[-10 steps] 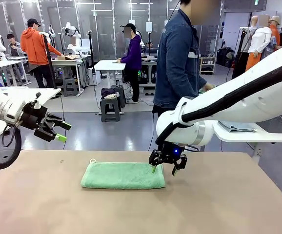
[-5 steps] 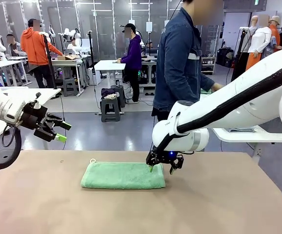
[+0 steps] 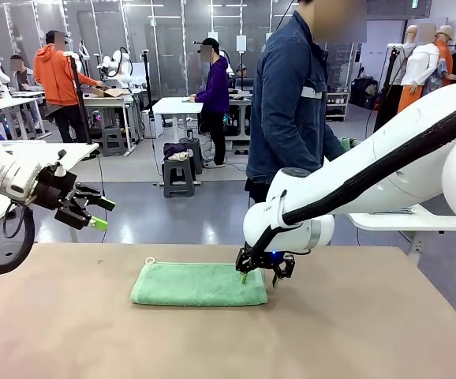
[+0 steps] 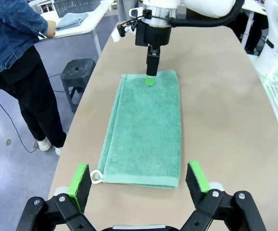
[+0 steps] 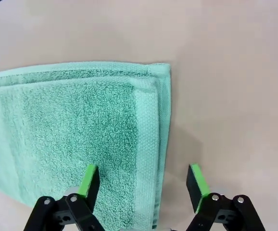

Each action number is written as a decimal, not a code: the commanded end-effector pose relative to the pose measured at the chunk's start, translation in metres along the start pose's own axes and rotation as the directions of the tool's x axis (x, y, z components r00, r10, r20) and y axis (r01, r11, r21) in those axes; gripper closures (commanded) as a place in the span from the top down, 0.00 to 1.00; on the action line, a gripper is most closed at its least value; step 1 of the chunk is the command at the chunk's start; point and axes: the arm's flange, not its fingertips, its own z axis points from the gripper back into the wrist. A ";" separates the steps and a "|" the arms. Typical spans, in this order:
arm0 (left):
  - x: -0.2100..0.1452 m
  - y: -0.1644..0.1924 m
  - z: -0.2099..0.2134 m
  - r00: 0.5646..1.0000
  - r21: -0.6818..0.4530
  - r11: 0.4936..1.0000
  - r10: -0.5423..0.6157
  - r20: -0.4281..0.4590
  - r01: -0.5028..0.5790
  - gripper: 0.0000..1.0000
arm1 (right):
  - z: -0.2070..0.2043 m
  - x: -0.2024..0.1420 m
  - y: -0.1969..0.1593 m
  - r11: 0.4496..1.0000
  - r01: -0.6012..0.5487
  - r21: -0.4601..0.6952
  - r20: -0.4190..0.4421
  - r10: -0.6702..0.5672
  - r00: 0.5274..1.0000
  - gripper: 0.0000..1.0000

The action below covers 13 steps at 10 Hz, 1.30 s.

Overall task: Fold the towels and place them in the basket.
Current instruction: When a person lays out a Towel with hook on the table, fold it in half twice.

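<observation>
Mint green terry is what lies on the brown table (image 3: pixel 354 332): one towel (image 3: pixel 199 284), folded into a long, flat rectangle, near the middle of the tabletop and a little towards the robot's left. A small white loop sticks out at its far left corner. In the right wrist view the towel (image 5: pixel 71 130) shows layered edges at its short end, stacked one on another.

The right gripper (image 3: pixel 258 276) hangs low over that right-hand end, fingers pointing down. Its jaws stand wide apart and grip nothing. Seen from its own camera, the right gripper (image 5: pixel 141 180) straddles the short edge: one finger is over the cloth, the other over bare table just beside it (whether the pad actually touches the terry cannot be told). The left wrist camera shows a green pad (image 4: pixel 150 81) at the far end of the towel (image 4: pixel 146 130).

The left gripper (image 3: pixel 102 213) is raised in the air over the left part of the table, well apart from the towel. Its jaws are spread fully and are empty too; its own view looks past the left gripper (image 4: pixel 138 178) down the towel's length.

A person (image 3: pixel 291 103) in a denim jacket stands at the far side, turned towards a white side table (image 4: pixel 83 26). On it sit a dark grey basket (image 4: pixel 76 6) and a pale grey-blue towel (image 4: pixel 71 20).
</observation>
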 end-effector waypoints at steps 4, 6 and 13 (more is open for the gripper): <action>0.003 -0.001 0.000 1.000 -0.004 1.000 -0.007 0.004 0.007 1.00 | -0.016 -0.003 0.017 0.996 0.056 -0.073 0.053 -0.053 0.997 0.67; 0.003 -0.001 0.000 1.000 -0.004 1.000 -0.007 0.004 0.007 1.00 | -0.017 -0.005 0.020 0.995 0.058 -0.080 0.060 -0.053 0.997 0.57; 0.003 -0.001 0.000 1.000 -0.004 1.000 -0.007 0.004 0.007 1.00 | -0.007 -0.013 0.040 0.988 0.057 -0.143 0.059 -0.049 0.997 0.57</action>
